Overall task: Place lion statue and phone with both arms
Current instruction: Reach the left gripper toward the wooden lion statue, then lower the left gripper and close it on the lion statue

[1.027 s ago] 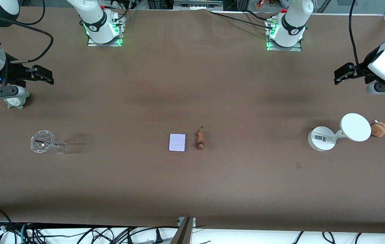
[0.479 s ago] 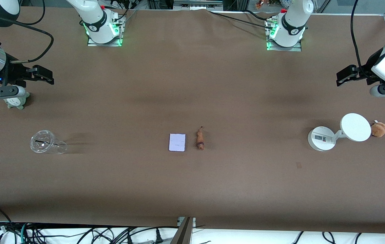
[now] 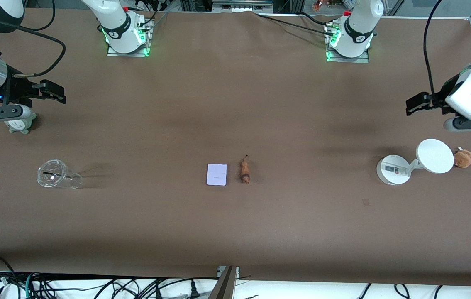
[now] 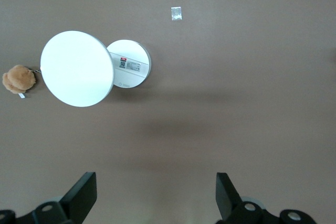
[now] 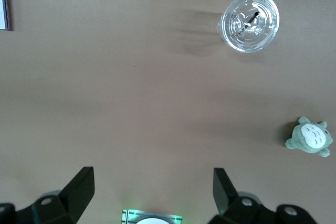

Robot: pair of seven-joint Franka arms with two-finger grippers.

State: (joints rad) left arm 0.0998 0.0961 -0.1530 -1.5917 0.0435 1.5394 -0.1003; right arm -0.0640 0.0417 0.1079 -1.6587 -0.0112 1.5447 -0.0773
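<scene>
The phone [image 3: 216,174], a flat pale lavender-white rectangle, lies at mid-table. The lion statue [image 3: 244,170], a tiny reddish-brown figurine with a thin tail, lies beside it toward the left arm's end. My left gripper [image 3: 413,104] is open and empty, up in the air at the left arm's end, over bare table by the white stand. My right gripper [image 3: 54,93] is open and empty, up in the air at the right arm's end. A corner of the phone [image 5: 3,10] shows in the right wrist view. My left gripper [image 4: 156,195] and my right gripper [image 5: 153,192] show wide gaps.
A white round-based stand with a disc [image 3: 433,155] and a brown plush toy [image 3: 464,158] sit at the left arm's end. A clear lidded cup [image 3: 52,174] and a green plush toy [image 3: 21,123] sit at the right arm's end.
My left gripper came down a little and shifted slightly. The right arm has not moved. Phone and lion statue have not moved.
</scene>
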